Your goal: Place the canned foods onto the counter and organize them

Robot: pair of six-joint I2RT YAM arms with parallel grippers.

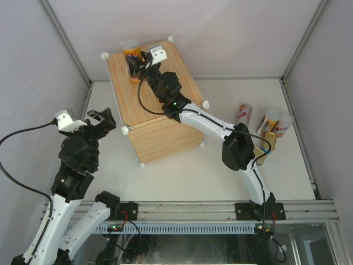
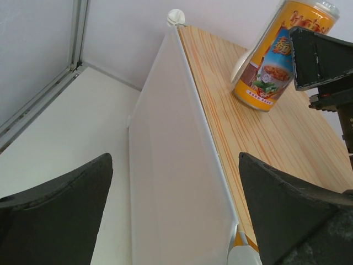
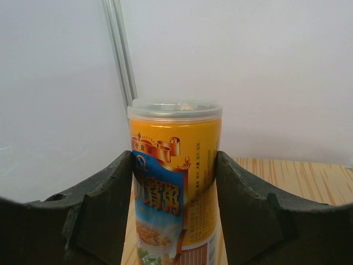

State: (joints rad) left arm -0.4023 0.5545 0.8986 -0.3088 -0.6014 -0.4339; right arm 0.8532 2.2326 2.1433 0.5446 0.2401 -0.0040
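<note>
The jaws of the right gripper are closed on both sides of a tall orange-labelled can, which stands upright near the far-left corner of the light wood-grain cube counter. The left gripper hangs beside the counter's left face, its jaws spread and empty. More pale-lidded cans stand on the white worktop, well apart to the right.
</note>
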